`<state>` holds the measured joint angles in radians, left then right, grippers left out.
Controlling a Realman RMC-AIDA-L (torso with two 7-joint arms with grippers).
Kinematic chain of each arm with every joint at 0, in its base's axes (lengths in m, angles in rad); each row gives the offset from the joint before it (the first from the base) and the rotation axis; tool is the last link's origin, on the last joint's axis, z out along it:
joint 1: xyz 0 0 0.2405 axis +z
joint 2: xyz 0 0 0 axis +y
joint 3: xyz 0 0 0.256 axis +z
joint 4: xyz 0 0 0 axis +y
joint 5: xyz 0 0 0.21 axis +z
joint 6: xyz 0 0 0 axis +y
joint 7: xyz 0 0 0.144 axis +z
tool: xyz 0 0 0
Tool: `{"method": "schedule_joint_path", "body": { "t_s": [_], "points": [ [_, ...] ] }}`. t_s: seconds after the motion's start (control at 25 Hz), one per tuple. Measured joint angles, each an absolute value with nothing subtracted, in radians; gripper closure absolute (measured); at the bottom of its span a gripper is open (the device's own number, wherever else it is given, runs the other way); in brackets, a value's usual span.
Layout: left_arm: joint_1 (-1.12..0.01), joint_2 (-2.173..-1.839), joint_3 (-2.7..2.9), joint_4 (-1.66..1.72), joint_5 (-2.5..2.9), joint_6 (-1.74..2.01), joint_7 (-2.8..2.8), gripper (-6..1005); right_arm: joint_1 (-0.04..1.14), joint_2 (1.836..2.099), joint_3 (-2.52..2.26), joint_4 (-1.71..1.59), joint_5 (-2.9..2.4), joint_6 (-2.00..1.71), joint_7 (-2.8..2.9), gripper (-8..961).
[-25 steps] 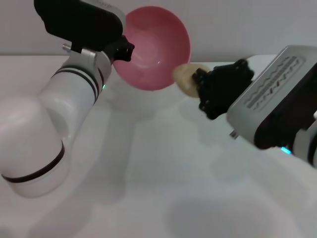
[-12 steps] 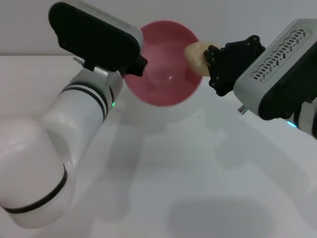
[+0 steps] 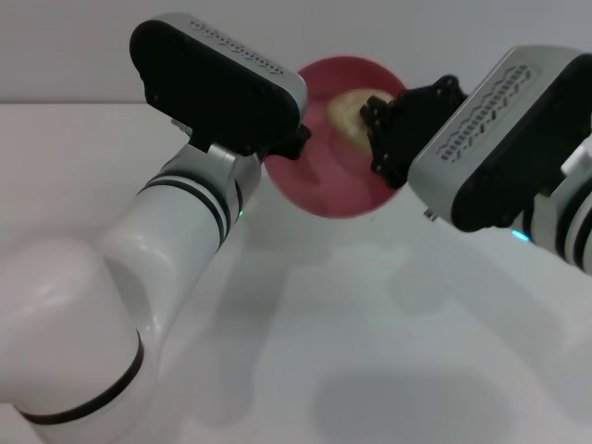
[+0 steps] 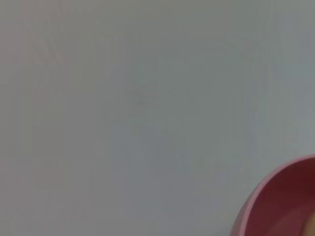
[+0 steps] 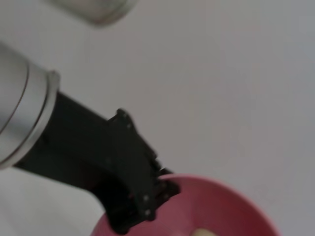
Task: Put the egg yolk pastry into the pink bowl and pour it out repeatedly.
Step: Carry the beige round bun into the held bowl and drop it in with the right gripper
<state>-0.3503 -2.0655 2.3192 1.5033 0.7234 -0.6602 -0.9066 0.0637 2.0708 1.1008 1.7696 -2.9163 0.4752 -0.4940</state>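
White table [image 3: 388,351] below, nothing resting on it in the middle; both arms up above it.

Left gripper [image 3: 294,141] clamped on left rim of pink bowl [image 3: 342,185], bowl lifted clear of table. Held by rim so inside stays free to receive. Grip seen plainer in right wrist view: black fingers [image 5: 147,196] pinching bowl edge [image 5: 236,196].

Bowl tilted, open mouth facing up and toward camera, leaning a bit to robot's right, probably to meet incoming pastry. No long axis, round; opening axis slanted, not upright. Left wrist view catches only a slice of rim [image 4: 256,206] against plain background.

Right gripper [image 3: 377,129] reaching in over bowl's right rim, fingers closed on pastry [image 3: 347,109]. Pastry inside bowl's mouth, up near far wall, not yet resting on bottom as far as visible. Held there likely for release straight into bowl.

Pastry a lumpy roundish ball, slightly wider than tall in head view, long axis roughly left-right, no clear pointing end. Right side hidden by fingers, so exact shape uncertain.

Judged step: drop-in about to happen, release not done.
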Motion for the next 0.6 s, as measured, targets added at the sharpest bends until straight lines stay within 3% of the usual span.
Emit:
{"method": "schedule_joint_path", "body": {
  "t_s": [0.6],
  "points": [
    [-0.350,-2.066,2.324,1.517,0.722,-0.661,-0.895,1000,0.070,2.074,1.096,1.730,-2.912,0.476,-0.485,862]
  ]
}}
